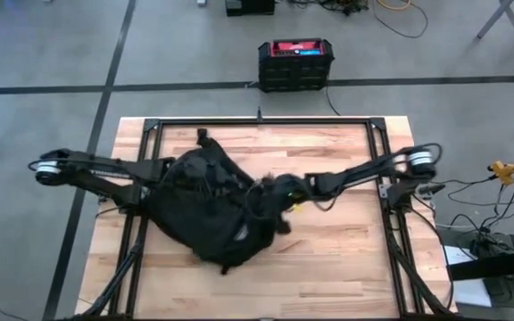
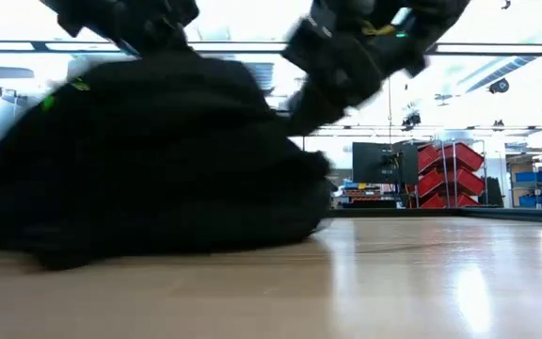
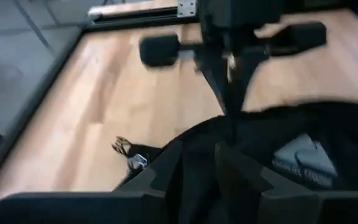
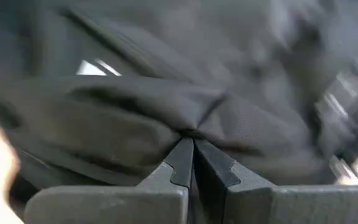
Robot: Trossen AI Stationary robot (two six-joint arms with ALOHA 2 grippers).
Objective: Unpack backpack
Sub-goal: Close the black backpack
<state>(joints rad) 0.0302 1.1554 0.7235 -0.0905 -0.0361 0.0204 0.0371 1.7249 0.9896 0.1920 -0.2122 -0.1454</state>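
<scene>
Backpack (image 1: 205,209): blk fabric, slumped, rumpled

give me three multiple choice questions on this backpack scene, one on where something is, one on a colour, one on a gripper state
1. Where does the backpack lie?
A. left half of the table
B. on the floor
C. hanging off the table's right edge

2. What colour is the lid of the hard box on the floor beyond the table?
A. blue
B. red
C. yellow

3. How is the right gripper?
A. open above bare wood
B. shut on the backpack's fabric
C. out of view

Answers:
1. A, the high view shows it on the wood left of centre.
2. B, its top shows red in the high view.
3. B, the right wrist view shows the fingers closed together, pinching a fold of black fabric.
</scene>
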